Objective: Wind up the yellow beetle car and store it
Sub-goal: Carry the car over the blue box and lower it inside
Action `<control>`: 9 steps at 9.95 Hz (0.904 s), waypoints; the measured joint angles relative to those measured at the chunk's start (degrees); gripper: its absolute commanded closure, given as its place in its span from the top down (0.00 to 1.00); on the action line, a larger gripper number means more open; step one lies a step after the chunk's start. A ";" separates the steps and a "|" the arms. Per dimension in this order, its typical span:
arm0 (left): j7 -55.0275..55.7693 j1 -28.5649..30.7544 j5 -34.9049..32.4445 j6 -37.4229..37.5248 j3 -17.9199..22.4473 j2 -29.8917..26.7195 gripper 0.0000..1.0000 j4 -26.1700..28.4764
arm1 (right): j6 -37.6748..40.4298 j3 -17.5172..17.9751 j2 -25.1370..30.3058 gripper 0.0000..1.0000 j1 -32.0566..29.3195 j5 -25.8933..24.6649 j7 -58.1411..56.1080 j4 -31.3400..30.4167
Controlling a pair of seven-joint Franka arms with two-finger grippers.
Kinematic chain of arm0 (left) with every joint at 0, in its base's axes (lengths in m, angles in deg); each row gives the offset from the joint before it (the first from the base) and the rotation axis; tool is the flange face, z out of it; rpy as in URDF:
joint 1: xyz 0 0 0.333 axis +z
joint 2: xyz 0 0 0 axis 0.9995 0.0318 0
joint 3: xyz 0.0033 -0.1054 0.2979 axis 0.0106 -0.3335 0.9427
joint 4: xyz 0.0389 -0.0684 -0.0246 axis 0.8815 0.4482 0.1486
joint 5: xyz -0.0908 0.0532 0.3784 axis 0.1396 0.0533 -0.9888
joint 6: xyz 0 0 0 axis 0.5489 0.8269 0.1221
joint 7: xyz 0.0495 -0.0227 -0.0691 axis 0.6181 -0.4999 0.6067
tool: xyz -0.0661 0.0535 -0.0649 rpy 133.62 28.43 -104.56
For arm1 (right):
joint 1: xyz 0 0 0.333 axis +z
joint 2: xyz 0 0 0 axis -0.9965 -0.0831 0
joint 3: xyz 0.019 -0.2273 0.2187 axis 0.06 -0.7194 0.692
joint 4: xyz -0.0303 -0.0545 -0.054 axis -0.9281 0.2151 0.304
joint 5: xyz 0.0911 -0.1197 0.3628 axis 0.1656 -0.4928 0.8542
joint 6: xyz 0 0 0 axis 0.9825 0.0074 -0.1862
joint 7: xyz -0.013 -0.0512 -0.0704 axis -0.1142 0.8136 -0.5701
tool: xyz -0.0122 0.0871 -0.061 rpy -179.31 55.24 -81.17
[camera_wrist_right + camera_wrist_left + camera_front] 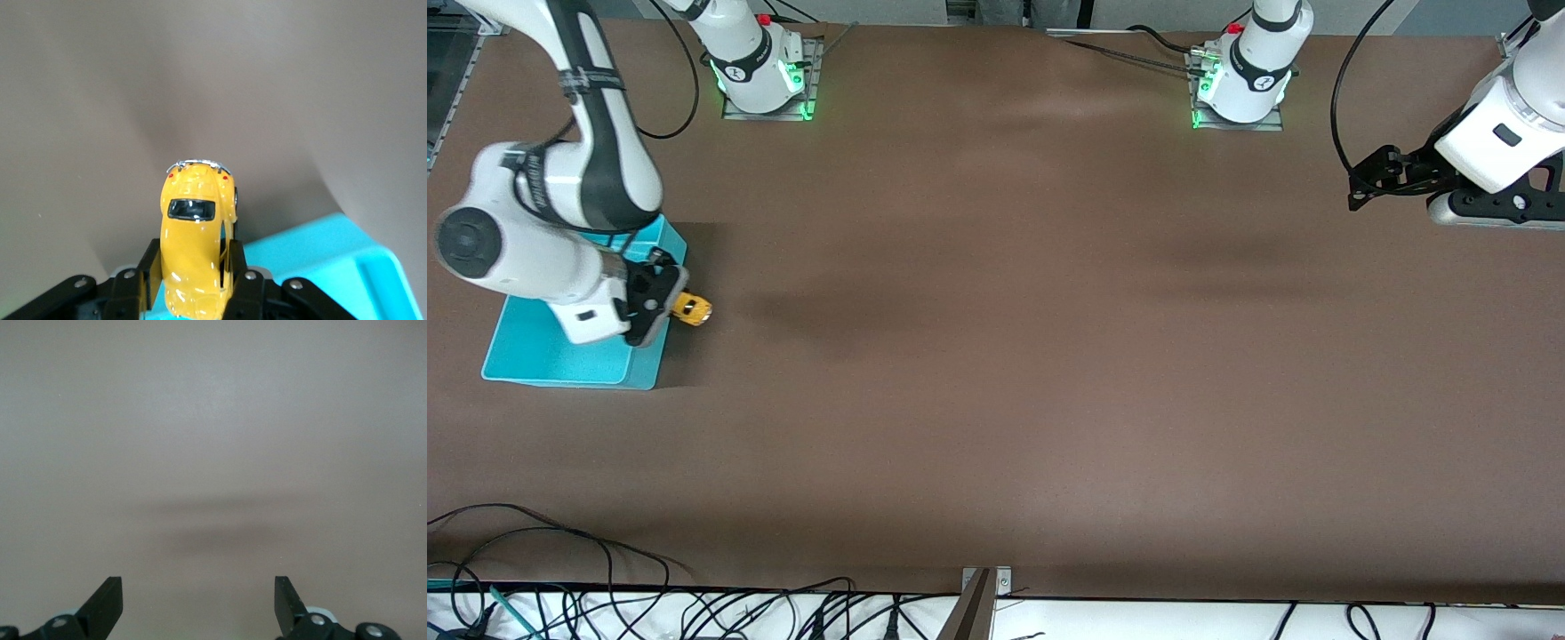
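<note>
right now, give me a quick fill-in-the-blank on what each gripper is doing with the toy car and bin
1. The right gripper is shut on the yellow beetle ____.
2. The left gripper is open and holds ____, waiting over bare table at the left arm's end.
3. The turquoise bin lies at the ____ arm's end of the table.
4. The yellow beetle car is held beside the bin's rim, not yet ____ it.

Missing words: car; nothing; right; in
</note>
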 measured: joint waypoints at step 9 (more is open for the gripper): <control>0.06 0.00 0.02 0.25 0.00 0.00 1.00 0.00 | -24.09 -15.03 -1.06 0.00 -1.00 -2.72 -8.60 -18.58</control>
